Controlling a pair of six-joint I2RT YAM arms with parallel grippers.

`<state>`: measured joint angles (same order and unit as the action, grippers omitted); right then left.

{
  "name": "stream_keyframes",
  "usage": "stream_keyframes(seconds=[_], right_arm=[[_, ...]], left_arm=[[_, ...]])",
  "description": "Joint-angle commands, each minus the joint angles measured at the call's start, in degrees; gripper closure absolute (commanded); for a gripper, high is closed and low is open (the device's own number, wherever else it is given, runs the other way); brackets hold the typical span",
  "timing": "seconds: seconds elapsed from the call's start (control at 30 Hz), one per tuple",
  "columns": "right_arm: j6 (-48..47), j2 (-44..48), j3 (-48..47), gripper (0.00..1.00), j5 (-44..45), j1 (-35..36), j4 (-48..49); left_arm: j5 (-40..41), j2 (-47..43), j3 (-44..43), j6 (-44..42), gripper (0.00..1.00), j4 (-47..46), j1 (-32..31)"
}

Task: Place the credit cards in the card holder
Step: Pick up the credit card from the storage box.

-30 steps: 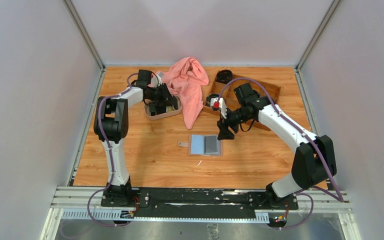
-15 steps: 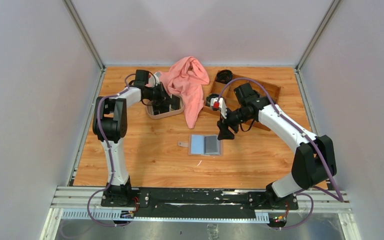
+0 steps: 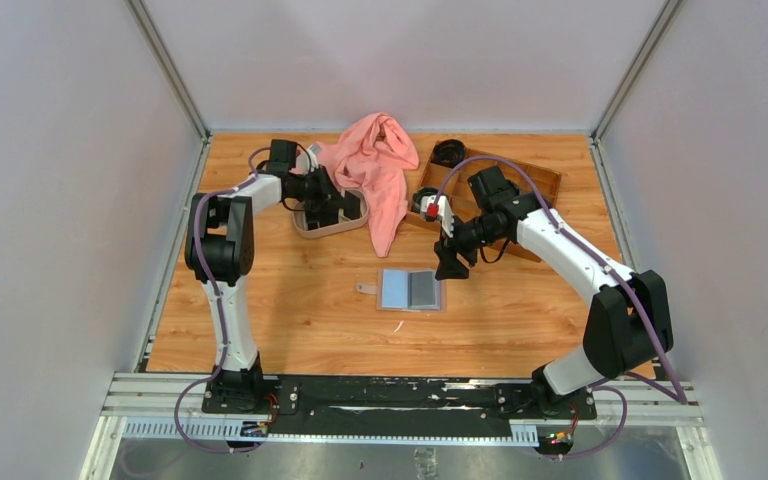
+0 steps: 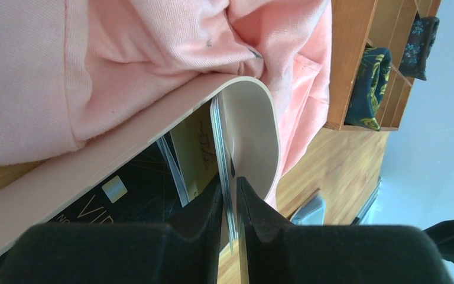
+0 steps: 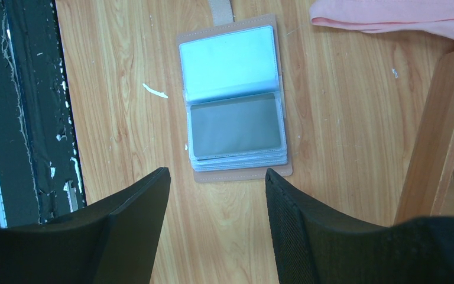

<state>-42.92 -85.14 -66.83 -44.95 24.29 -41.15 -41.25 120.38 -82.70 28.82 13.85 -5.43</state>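
The card holder (image 3: 410, 289) lies open and flat on the table, clear pockets up; one pocket shows a dark card (image 5: 235, 127). My right gripper (image 3: 450, 268) hangs open just right of it, and the right wrist view shows the holder (image 5: 235, 100) ahead of the spread gripper (image 5: 217, 177). My left gripper (image 3: 335, 205) reaches into the beige-rimmed tray (image 3: 305, 228). In the left wrist view the gripper (image 4: 229, 183) is shut on the thin edges of credit cards (image 4: 223, 148) standing against the tray wall. A black card (image 4: 112, 201) and a gold card (image 4: 195, 148) lie beside them.
A pink cloth (image 3: 375, 165) is heaped behind the tray and lies against the outside of its rim (image 4: 94, 160). A wooden compartment box (image 3: 535, 180) stands at the back right, with patterned dark fabric (image 4: 366, 89) in it. A black round object (image 3: 448, 152) sits in the box. A white scrap (image 3: 398, 326) lies near the holder.
My left wrist has shifted slightly back and left inside the tray, its jaws now narrow around card edges. The right arm and the card holder have not moved.
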Motion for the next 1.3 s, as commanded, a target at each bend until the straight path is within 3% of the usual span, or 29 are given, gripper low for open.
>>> stream_keyframes(seconds=[0.0,1.27], right_arm=[[-0.59,-0.73,0.91,0.36,0.21,-0.48,-1.09],[-0.84,-0.81,0.97,0.36,0.21,-0.51,-1.13]], left_arm=[[-1.28,1.01,-0.87,-1.07,0.83,2.04,0.57],[-3.13,0.64,-0.31,0.16,0.88,1.05,3.05]])
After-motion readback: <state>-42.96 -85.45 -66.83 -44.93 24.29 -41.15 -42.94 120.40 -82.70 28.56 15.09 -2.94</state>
